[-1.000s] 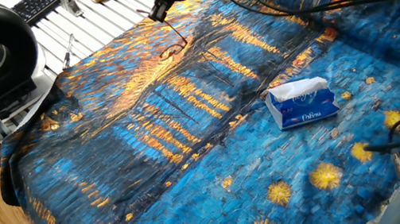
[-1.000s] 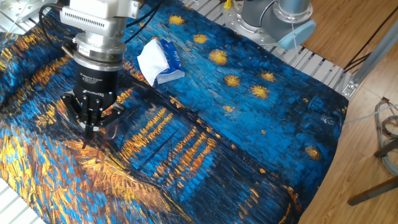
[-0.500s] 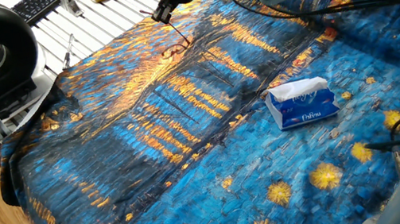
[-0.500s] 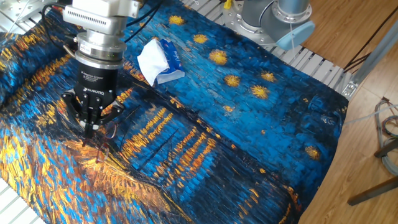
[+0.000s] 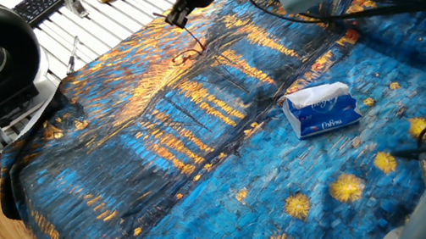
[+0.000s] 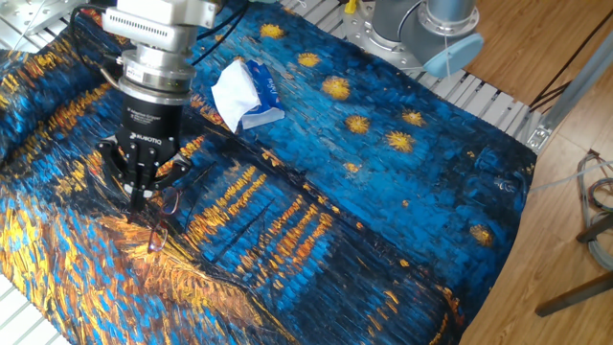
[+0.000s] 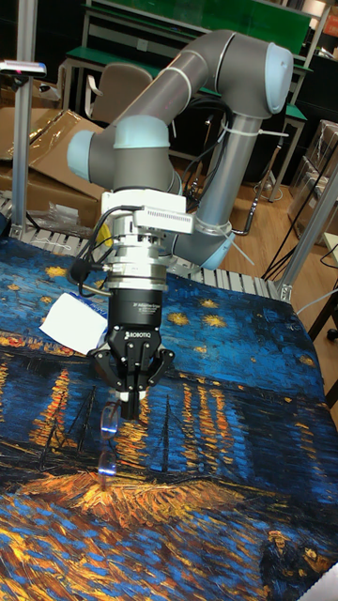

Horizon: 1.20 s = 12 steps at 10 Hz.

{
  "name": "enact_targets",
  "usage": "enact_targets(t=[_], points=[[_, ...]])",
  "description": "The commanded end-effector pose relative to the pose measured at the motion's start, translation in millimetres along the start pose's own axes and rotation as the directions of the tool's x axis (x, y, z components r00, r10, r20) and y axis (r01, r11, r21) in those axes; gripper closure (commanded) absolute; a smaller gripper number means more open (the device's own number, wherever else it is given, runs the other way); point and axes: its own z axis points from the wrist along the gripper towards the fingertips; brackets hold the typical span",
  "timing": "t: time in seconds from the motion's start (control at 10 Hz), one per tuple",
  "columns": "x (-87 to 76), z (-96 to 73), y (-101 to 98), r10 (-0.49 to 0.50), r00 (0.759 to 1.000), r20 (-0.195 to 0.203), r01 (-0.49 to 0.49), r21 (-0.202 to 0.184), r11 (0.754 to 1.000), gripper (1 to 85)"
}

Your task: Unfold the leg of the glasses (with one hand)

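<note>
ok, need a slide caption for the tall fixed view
UR5 gripper pinching one leg of the glasses just above the painted tablecloth.

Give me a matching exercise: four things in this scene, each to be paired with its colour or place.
Things:
1. glasses
2. tissue pack
3. gripper
4. tablecloth

Descriptions:
A. blue wrapper, white tissue sticking out
B. black, pointing down from a silver-grey arm
C. thin frame, just under the jaws
D. blue and orange painted pattern, covers the table

Pairs: 1-C, 2-A, 3-B, 4-D
</note>
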Motion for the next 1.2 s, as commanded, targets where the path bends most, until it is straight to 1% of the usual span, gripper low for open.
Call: enact_targets(t=[0.0, 0.3, 0.5, 0.6, 0.7, 0.8, 0.9, 1.1], points=[[6.8, 3.2, 0.2, 0.011, 1.0, 0.018, -0.011, 0.011, 1.0, 84.7], [13.5, 4.0, 1.7, 0.018, 1.0, 0.012, -0.018, 0.015, 1.0, 84.7], [14.3, 3.7, 0.1, 0.014, 1.0, 0.013, -0.014, 0.02, 1.0, 84.7], [20.3, 3.7, 1.7, 0.009, 1.0, -0.011, -0.009, 0.014, 1.0, 84.7], [25.3, 3.0, 2.3, -0.009, 0.999, -0.031, 0.009, 0.011, 1.0, 76.0], [26.3, 2.8, 3.6, -0.011, 0.999, -0.035, 0.012, 0.005, 1.0, 70.7], [27.4, 2.4, 4.6, -0.013, 0.999, -0.039, 0.014, 0.001, 1.0, 66.7], [30.9, 0.4, 6.7, -0.018, 0.998, -0.055, 0.018, -0.009, 1.0, 61.3]])
